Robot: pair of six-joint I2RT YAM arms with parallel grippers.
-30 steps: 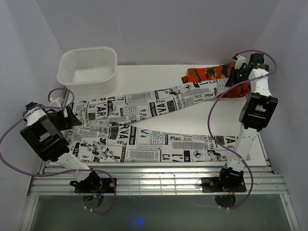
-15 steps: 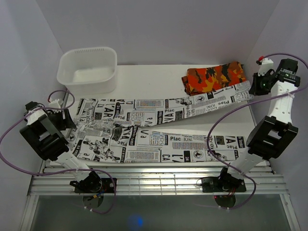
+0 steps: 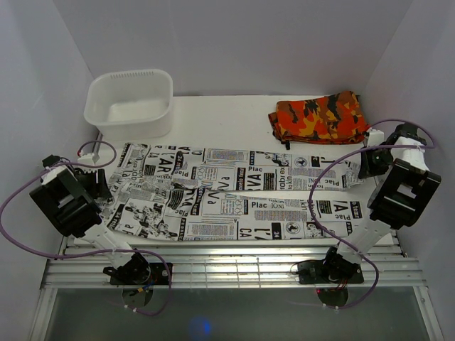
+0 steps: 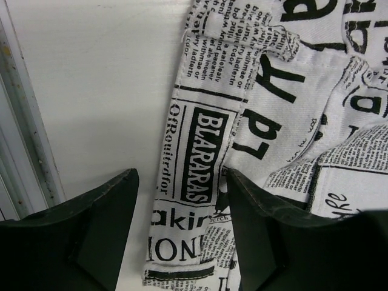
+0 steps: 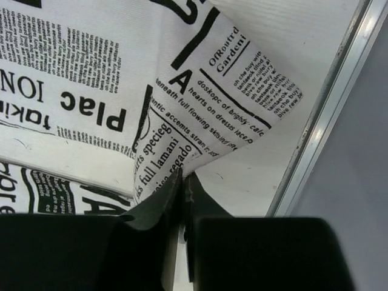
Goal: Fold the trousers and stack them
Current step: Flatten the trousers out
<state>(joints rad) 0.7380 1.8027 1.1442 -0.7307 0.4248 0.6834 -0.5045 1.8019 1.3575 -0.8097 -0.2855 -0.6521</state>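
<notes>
The trousers (image 3: pixel 234 192), white with black newspaper print, lie spread across the table, legs pointing right and nearly side by side. My right gripper (image 3: pixel 370 162) is shut on the cuff of the far leg (image 5: pixel 200 121) near the table's right edge, holding it just above the table. My left gripper (image 3: pixel 96 181) is open at the waistband end, its fingers (image 4: pixel 91 224) on either side of a waistband strip (image 4: pixel 188 176) without pinching it.
An orange, red and black camouflage garment (image 3: pixel 318 116) lies folded at the back right. A white plastic tub (image 3: pixel 130 101) stands at the back left. The table's metal right edge (image 5: pixel 327 109) runs close to my right gripper.
My right gripper has carried the far leg's cuff from beside the camouflage garment forward and down, laying that leg next to the near one. My left gripper has hardly moved.
</notes>
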